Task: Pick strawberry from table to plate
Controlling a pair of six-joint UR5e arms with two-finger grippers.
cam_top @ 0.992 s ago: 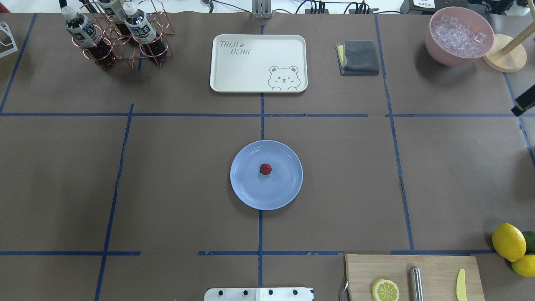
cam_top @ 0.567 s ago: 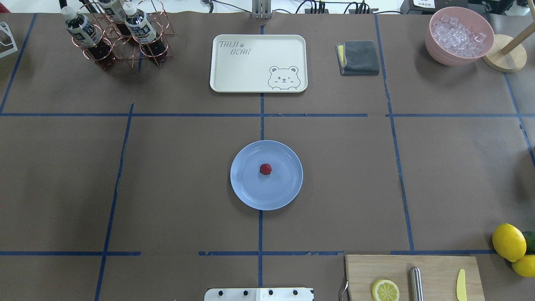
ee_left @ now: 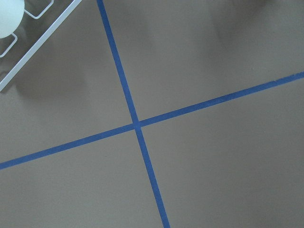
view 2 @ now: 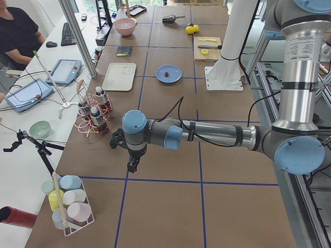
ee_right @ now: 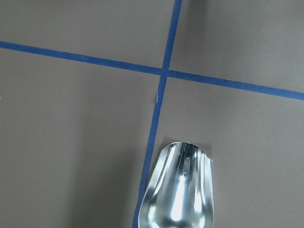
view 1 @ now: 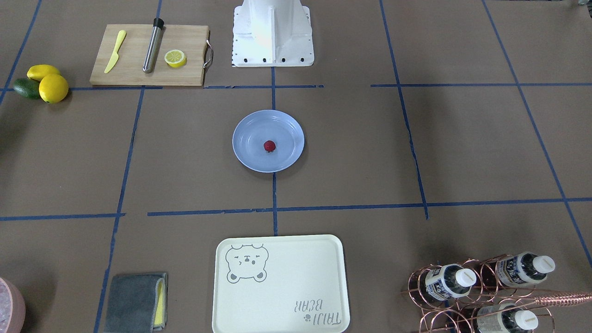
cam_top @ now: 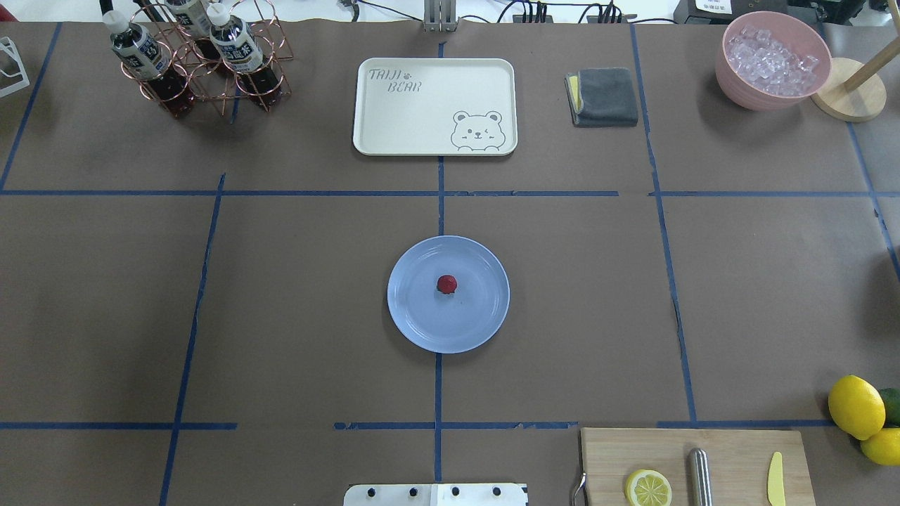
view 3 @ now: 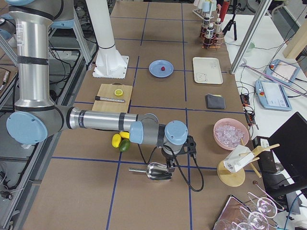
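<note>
**Colours and patterns, table survey**

Table: brown paper, gridded with blue tape lines.
Plate: plain light blue-grey, glossy.
Strawberry: dark red.
Tray: cream, with a grey bear-face outline in one corner and grey "TAIJI BEAR" lettering in the opposite one.
Cloth: dark grey over a yellow layer.
Bowl: pink, holding clear ice.
Rack: copper wire.
Bottles: dark, with white caps and black-and-white labels.
Cutting board: pale wood grain.
Lemon half: yellow, white pith ring.
Knife: pale yellow.
Metal rod: silver, black end.
Whole lemons: bright yellow.
Fruit beside them: dark green.
Scoop: mirror silver.
Left arm: silver tube, light blue joint caps.
</note>
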